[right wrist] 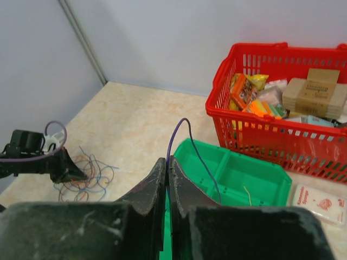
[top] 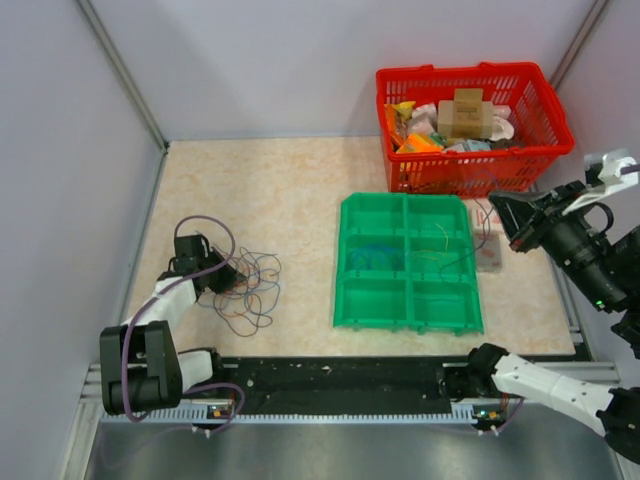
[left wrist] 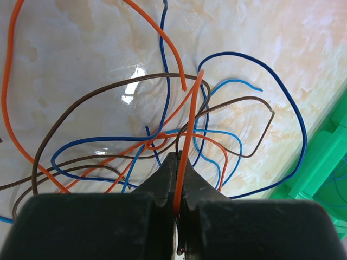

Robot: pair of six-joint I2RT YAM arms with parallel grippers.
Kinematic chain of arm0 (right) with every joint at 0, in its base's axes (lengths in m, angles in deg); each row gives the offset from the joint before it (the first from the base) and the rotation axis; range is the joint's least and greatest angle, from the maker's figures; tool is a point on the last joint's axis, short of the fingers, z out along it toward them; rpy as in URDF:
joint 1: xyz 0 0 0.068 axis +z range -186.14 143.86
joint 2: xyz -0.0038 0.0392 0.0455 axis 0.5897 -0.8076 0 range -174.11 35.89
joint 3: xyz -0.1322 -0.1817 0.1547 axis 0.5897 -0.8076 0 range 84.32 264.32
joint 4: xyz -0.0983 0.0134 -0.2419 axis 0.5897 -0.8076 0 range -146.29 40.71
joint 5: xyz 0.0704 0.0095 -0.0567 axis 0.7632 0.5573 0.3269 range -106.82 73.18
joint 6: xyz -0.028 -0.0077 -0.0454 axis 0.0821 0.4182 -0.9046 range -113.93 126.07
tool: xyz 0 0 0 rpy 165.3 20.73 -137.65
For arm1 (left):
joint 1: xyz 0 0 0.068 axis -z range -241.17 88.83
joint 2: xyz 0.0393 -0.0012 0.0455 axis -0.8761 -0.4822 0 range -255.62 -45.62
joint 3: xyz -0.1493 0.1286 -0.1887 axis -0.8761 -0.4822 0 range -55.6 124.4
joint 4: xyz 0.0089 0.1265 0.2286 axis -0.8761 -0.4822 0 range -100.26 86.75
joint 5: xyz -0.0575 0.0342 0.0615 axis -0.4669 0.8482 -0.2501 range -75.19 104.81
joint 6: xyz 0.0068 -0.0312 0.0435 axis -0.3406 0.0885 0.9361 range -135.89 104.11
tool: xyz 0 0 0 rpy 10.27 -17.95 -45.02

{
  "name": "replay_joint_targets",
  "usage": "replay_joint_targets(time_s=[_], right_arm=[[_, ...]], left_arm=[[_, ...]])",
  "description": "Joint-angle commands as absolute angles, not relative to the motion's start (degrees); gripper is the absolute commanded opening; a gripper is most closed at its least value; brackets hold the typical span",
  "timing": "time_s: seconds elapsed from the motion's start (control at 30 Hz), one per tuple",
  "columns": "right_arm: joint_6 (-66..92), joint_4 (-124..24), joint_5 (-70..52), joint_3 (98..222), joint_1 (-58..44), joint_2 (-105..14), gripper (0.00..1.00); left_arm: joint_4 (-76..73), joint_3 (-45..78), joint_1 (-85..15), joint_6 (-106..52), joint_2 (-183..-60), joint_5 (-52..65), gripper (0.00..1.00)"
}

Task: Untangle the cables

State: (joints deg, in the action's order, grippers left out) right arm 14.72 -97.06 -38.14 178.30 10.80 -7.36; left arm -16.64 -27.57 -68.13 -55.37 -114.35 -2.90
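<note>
Now, your left gripper [left wrist: 178, 165] is clamped on one orange wire [left wrist: 191, 114] threaded through the cables [top: 252, 288] heaped at left of the overhead view; pull hard and the crossings may cinch. Your right gripper [right wrist: 167, 173] pinches a violet wire [right wrist: 178, 129] over the green tray [right wrist: 238, 176].

No word, brand or number can be read in any view. The brown cardboard box [right wrist: 317, 91] in the red basket [right wrist: 271, 142] bears a few dark printed lines on its top, too small and blurred to make out. The snack wrappers [right wrist: 244, 92] beside it show coloured print, also illegible. The white packet [right wrist: 320, 205] on the surface near the green tray [right wrist: 238, 179] carries a reddish mark that cannot be read.
</note>
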Motion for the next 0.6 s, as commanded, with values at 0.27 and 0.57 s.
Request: replay_joint_targets(time_s=[0.27, 0.57], right_arm=[[38.5, -105.6, -57.5, 156.6, 10.4, -4.5, 0.00], [67.9, -118.8, -54.6, 142.5, 7.1, -11.0, 0.00]], left_arm=[[-16.2, -27.0, -68.0, -54.5, -111.9, -3.8, 0.02], [-16.7, -26.2, -68.0, -54.5, -111.7, -4.3, 0.02]])
